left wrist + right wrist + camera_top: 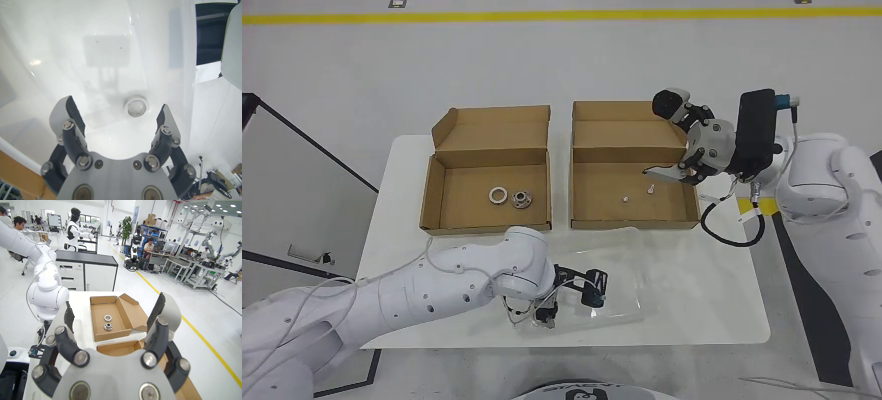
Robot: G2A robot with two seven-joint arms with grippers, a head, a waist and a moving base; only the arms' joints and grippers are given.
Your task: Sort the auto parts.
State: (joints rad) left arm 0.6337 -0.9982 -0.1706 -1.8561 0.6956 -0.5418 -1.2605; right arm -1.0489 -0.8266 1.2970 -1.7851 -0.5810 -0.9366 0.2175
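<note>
1. My left gripper [117, 103] has its fingers wide apart and holds nothing. They hang low over the clear tray [56, 56] with the pads facing each other, so a short descent can put one pad on each side of a part.
2. The metal collar [136, 99] lies flat on the tray floor just beyond my fingertips. It is nearer one pad than the other and touches neither. I judge it the next part to sort. Lying hole-up, it offers its outer wall to the pads, and the gap I keep is wider than the collar. A small sideways shift is needed to centre it, because an off-centre close could send it sliding over the smooth tray.
3. My right gripper [115, 300] is likewise apart and empty. It hangs above the right box [632, 150], with small parts [650, 186] below the fingers.
4. The left box [430, 195], well apart from both sets of fingers, holds a ring [499, 195] and a flanged hub [521, 198] side by side. The collar resembles these, so I judge this box its destination.
</note>
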